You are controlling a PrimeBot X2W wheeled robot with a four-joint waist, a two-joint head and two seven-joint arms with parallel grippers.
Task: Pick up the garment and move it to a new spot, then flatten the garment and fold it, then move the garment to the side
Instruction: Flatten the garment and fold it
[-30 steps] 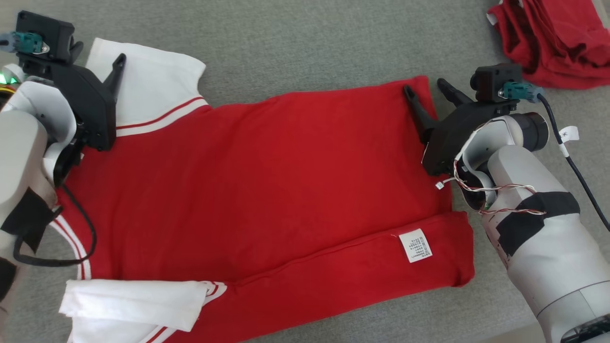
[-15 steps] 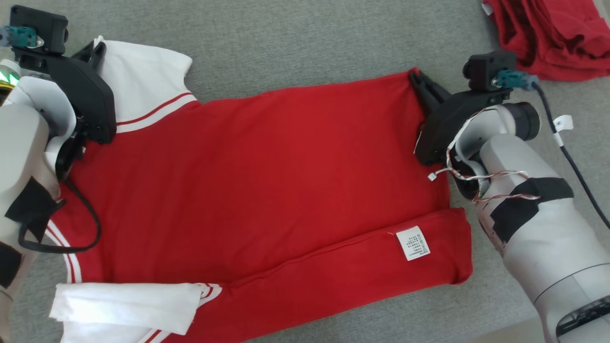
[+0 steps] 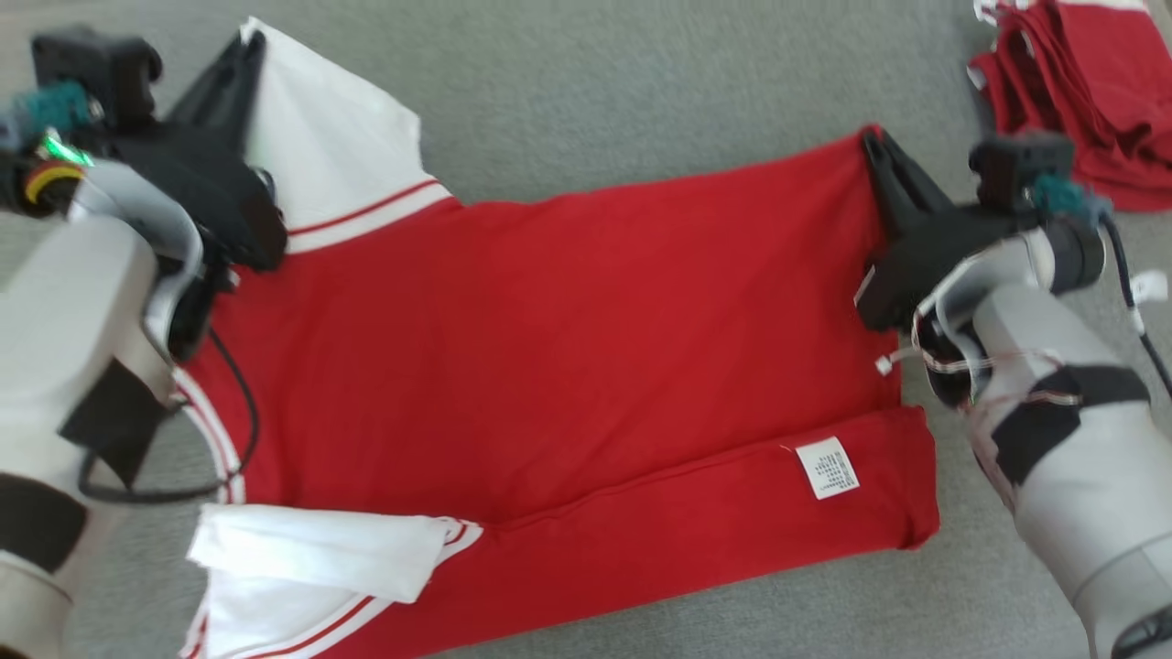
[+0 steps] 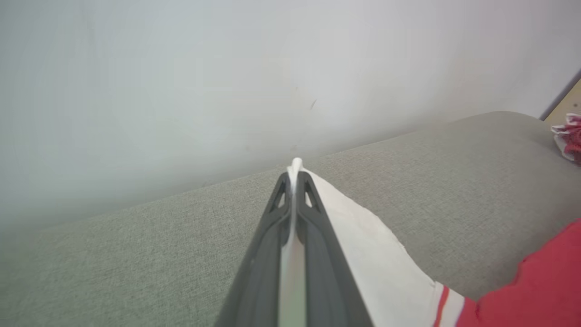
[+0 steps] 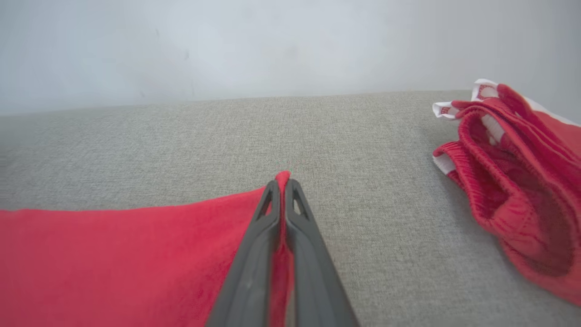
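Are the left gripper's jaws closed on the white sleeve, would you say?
Yes, the left gripper pinches the white sleeve between its jaws.

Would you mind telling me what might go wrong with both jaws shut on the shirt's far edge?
The left jaws pinch only the edge of the white sleeve, so it might slip out when lifted. The folded near strip could fall open as the shirt is pulled. The right arm might brush the nearby red pile.
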